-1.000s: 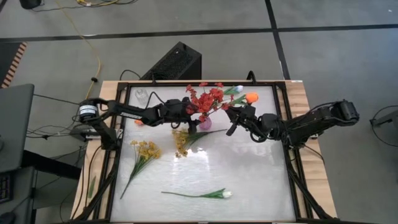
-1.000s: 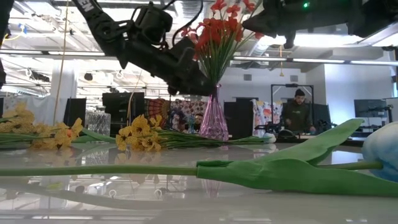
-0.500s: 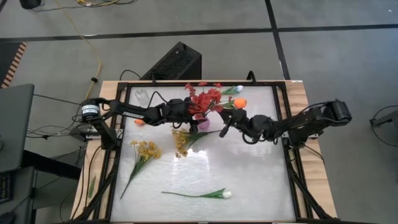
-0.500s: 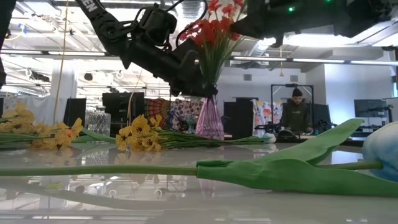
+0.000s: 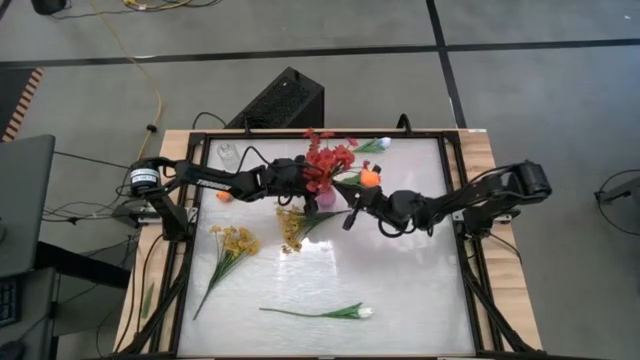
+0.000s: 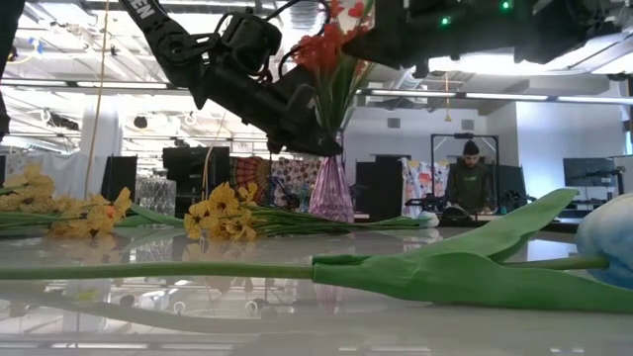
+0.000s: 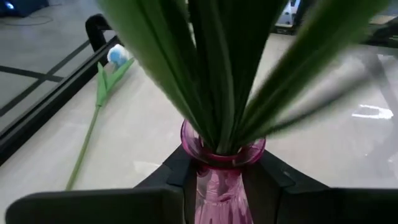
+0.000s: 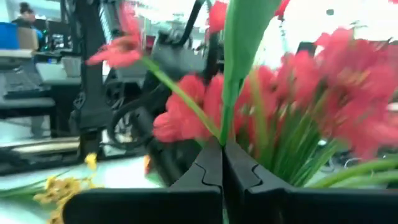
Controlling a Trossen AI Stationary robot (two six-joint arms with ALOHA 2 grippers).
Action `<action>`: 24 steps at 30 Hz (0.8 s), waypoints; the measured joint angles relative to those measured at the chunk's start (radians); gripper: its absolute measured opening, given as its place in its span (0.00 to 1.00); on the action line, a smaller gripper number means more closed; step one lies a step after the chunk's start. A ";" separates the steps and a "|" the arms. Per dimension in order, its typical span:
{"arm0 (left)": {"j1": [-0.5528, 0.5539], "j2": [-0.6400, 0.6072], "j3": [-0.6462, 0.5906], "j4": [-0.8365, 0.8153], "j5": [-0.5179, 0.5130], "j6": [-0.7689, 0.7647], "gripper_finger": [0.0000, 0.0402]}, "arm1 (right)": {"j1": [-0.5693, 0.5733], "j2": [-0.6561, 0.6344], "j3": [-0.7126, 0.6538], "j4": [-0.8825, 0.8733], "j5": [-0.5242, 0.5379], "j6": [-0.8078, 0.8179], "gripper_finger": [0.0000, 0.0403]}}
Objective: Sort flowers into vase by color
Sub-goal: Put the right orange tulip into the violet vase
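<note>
A pink glass vase (image 5: 328,199) stands at the table's rear middle, holding a bunch of red flowers (image 5: 324,160). My left gripper (image 5: 316,190) is shut on the vase's neck (image 7: 222,163), one finger on each side. My right gripper (image 5: 350,213) hangs just right of the vase, shut on the green stem (image 8: 225,124) of a flower with a small orange bloom (image 5: 370,178), held close against the red bunch (image 8: 298,93). Two yellow sprays (image 5: 237,241) (image 5: 292,226) lie on the table left of the vase. One white tulip (image 5: 358,312) lies near the front.
Another pale tulip (image 5: 380,145) lies at the rear edge, also seen lying flat (image 7: 115,56) beyond the vase. A small orange thing (image 5: 222,197) and a clear glass (image 5: 228,153) sit at the rear left. A black box (image 5: 283,100) stands behind the table. A person (image 6: 469,178) stands far behind.
My right gripper has carried the orange-bloomed flower leftward to the red bunch. My left gripper's fingers have closed onto the vase neck, and the vase has shifted a little.
</note>
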 joint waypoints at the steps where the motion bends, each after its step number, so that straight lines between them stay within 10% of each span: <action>1: 0.000 0.000 0.000 0.000 0.000 0.000 0.20 | 0.000 0.004 0.000 -0.015 0.000 0.007 0.05; 24: -0.002 0.000 -0.001 -0.013 -0.005 -0.011 0.23 | -0.002 -0.204 -0.006 -0.304 0.121 -0.116 0.05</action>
